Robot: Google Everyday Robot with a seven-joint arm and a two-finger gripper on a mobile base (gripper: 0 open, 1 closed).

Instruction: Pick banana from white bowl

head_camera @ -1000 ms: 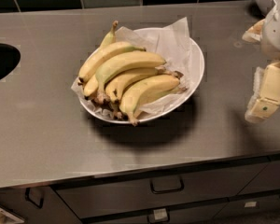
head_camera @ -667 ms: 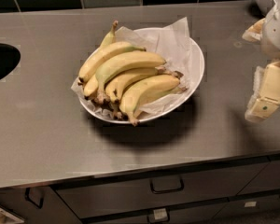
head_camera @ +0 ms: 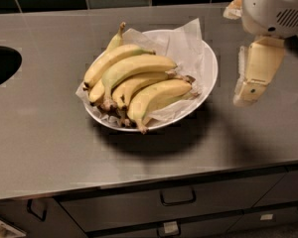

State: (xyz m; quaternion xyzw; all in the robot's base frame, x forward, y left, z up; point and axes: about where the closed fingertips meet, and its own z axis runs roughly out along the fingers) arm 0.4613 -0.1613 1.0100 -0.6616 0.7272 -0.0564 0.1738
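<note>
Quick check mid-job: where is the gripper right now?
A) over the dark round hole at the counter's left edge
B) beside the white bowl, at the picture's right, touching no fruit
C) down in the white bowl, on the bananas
B: the gripper hangs above the counter at the picture's right, just outside the white bowl, apart from the bananas piled in it.
</note>
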